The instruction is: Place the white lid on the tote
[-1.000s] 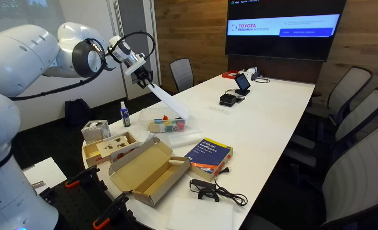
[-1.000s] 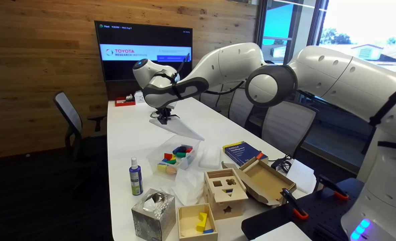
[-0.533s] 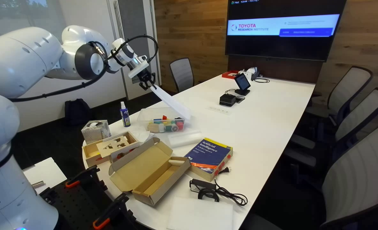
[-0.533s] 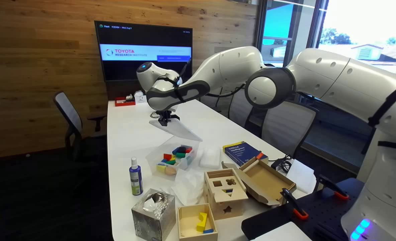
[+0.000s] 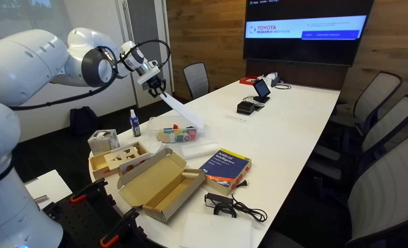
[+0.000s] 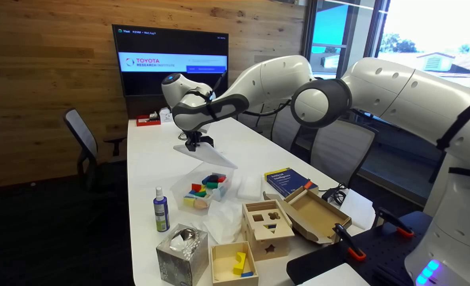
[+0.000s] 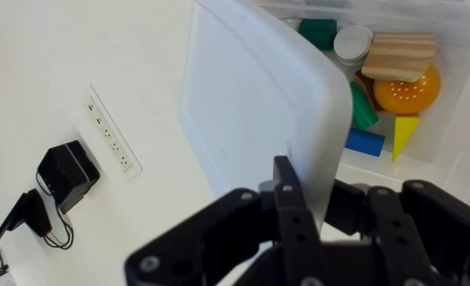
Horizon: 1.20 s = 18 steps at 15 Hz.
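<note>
Fingers [image 7: 286,170] pinched white lid [image 7: 247,107] by edge, tilted near tote [image 5: 161,123]. Levelling, centring judged necessary before release.

1. The tote [image 7: 455,75]: my wrist view crops it at the top edge; the white lid [image 7: 239,103] hides part of its interior.
2. Above the tote: the white lid's low end [image 5: 197,122] is blurred in an exterior view; I cannot determine contact.
3. Well beyond the tote: a red tray [image 6: 148,123], its load too small for me to identify.
4. Behind the tote: a screen [image 5: 307,31], finer lettering illegible to me.
</note>
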Available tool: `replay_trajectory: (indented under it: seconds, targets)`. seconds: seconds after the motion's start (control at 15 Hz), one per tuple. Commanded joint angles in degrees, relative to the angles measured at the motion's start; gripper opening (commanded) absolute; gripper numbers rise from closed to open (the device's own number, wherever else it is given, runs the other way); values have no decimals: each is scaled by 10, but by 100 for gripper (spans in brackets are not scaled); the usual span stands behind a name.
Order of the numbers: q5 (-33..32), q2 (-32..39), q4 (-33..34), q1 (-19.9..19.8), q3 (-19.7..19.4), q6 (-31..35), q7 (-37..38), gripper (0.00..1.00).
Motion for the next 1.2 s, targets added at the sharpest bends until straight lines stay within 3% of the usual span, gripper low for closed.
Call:
replay_trajectory:
  seconds: [0.0,0.73,1.13]
  targets:
    - [28,-10,-8,-16,39,9,-49,1]
    - [118,5,-3,-86,135,-87,-189,1]
    - [132,22,8,-92,154,-142,-219,1]
